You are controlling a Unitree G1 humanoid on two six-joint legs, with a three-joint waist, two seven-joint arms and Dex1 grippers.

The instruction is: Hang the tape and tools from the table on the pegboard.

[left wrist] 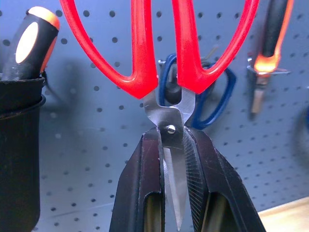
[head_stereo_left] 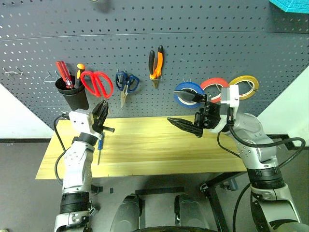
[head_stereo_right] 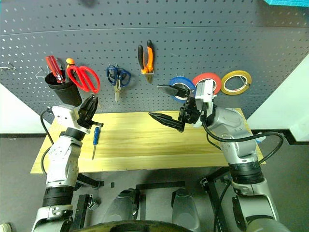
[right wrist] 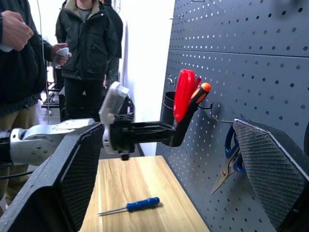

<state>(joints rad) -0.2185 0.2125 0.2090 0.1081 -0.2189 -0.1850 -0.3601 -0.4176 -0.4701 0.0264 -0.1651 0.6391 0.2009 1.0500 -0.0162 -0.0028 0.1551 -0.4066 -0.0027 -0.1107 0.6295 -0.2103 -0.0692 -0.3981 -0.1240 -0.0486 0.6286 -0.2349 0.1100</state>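
My left gripper (head_stereo_left: 102, 106) is shut on the blades of the red-handled scissors (left wrist: 159, 58), just below the pivot. It holds them upright, handles up in front of the pegboard (head_stereo_left: 217, 48), next to the black cup. I cannot tell whether the handles rest on a hook. My right gripper (head_stereo_left: 186, 110) stands open above the table (head_stereo_left: 154, 145), in front of the blue tape (head_stereo_left: 187, 88), holding nothing. The blue tape hangs on the pegboard. The orange-and-black pliers (head_stereo_left: 155, 63) hang higher up. The blue-handled screwdriver (head_stereo_left: 100, 147) lies on the table below my left gripper.
A black cup (head_stereo_left: 72, 94) on the pegboard holds red and orange-topped screwdrivers. Blue-handled scissors (head_stereo_left: 126, 83) hang right of the red ones. A red roll (head_stereo_left: 215, 83) and a yellow roll (head_stereo_left: 244, 86) hang beside the blue tape. People (right wrist: 87, 48) stand beyond the table's left end.
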